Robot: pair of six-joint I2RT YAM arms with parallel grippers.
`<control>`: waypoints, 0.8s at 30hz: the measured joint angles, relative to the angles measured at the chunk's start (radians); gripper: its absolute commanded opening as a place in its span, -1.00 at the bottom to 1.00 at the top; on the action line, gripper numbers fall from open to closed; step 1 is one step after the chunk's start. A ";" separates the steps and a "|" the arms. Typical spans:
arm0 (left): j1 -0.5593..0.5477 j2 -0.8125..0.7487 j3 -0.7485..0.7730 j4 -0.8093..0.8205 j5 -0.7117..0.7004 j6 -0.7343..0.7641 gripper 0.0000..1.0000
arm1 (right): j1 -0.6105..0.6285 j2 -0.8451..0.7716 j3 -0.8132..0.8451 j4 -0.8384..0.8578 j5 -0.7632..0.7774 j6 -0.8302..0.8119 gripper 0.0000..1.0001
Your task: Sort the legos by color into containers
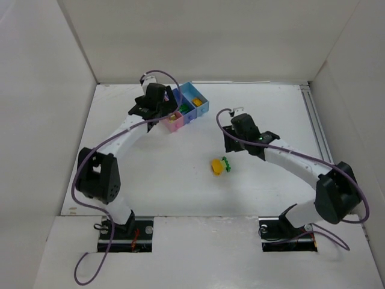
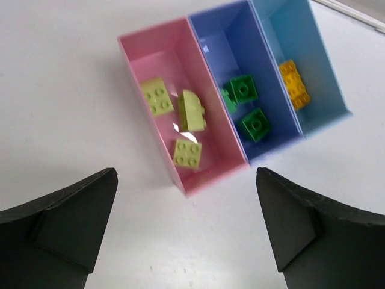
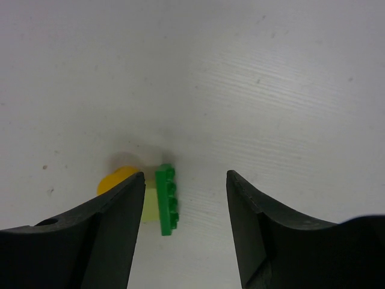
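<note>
Three joined bins stand at the back left: pink (image 2: 139, 55), purple-blue (image 2: 224, 40) and light blue (image 2: 291, 29). The pink bin holds three pale yellow-green bricks (image 2: 157, 96). The purple-blue bin holds dark green bricks (image 2: 243, 88). The light blue bin holds an orange-yellow brick (image 2: 294, 83). My left gripper (image 2: 185, 201) is open and empty above the bins' near end (image 1: 175, 123). My right gripper (image 3: 185, 186) is open over a loose cluster: a green brick (image 3: 166, 198) on edge between the fingers, a pale yellow-green brick (image 3: 149, 203) and an orange-yellow brick (image 3: 114, 180) partly behind the left finger.
The loose cluster (image 1: 219, 165) lies mid-table, in front of my right gripper (image 1: 230, 144). White walls enclose the table on the left, back and right. A rail (image 1: 316, 123) runs along the right edge.
</note>
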 measured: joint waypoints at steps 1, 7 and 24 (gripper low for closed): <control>-0.016 -0.045 -0.040 0.000 -0.001 -0.005 1.00 | 0.026 0.021 0.000 0.004 0.007 0.020 0.23; -0.127 -0.261 -0.257 0.031 0.031 -0.048 1.00 | 0.122 0.181 0.000 0.010 0.055 0.116 0.16; -0.184 -0.338 -0.394 0.024 0.058 -0.104 1.00 | 0.108 0.273 -0.010 0.087 0.049 0.116 -0.12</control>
